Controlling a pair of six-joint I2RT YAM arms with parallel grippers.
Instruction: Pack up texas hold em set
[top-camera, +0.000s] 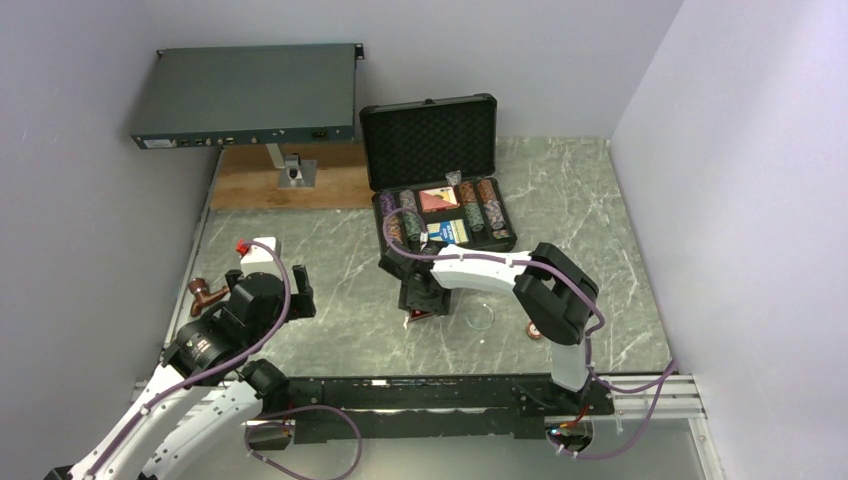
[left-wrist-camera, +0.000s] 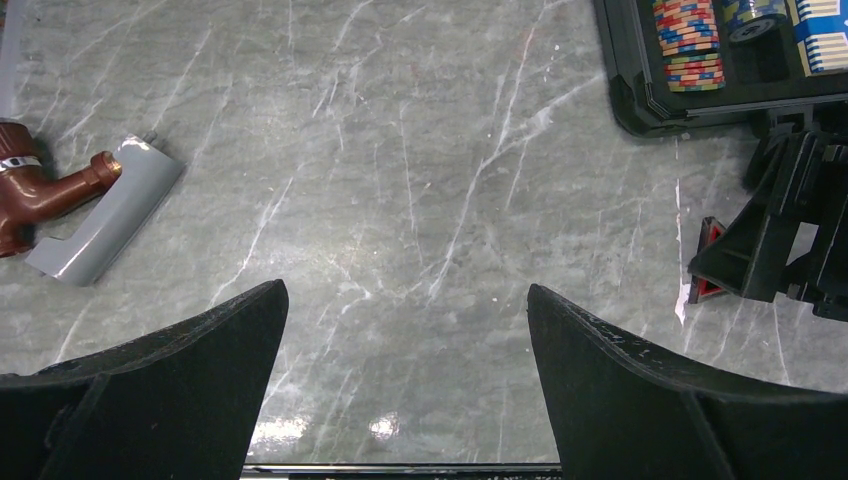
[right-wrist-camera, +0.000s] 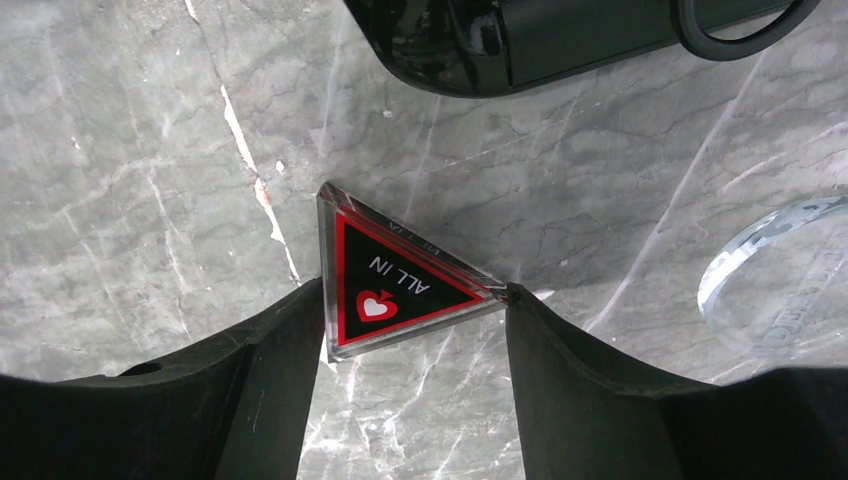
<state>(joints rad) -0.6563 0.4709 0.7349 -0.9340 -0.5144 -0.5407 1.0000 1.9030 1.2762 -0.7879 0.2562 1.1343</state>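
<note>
Right gripper (right-wrist-camera: 412, 300) is down low on the table (top-camera: 330, 230), just in front of the case (top-camera: 428, 145), and it has the triangle (right-wrist-camera: 395, 285). That's the red-and-black one marked "ALL IN". One finger presses the flat edge, the other meets the opposite corner, so it's clamped right across. Whether it's off the table or touching it, I can't tell.

From above, the triangle is almost all hidden under the gripper, with only a red sliver showing. The case stands open at the far middle with its lid upright, chips (top-camera: 487, 205) in rows and decks (top-camera: 445, 232) inside. The right wrist view catches only its glossy near corner, cut off at the top.

A clear disc (right-wrist-camera: 770, 290) lies beside the gripper, sliced by the frame edge. A small reddish round piece (top-camera: 536, 332) peeks from behind the right arm — too hidden to identify.

Left gripper (left-wrist-camera: 408, 330) hovers well off to the left, fingers spread wide, nothing between them.
</note>
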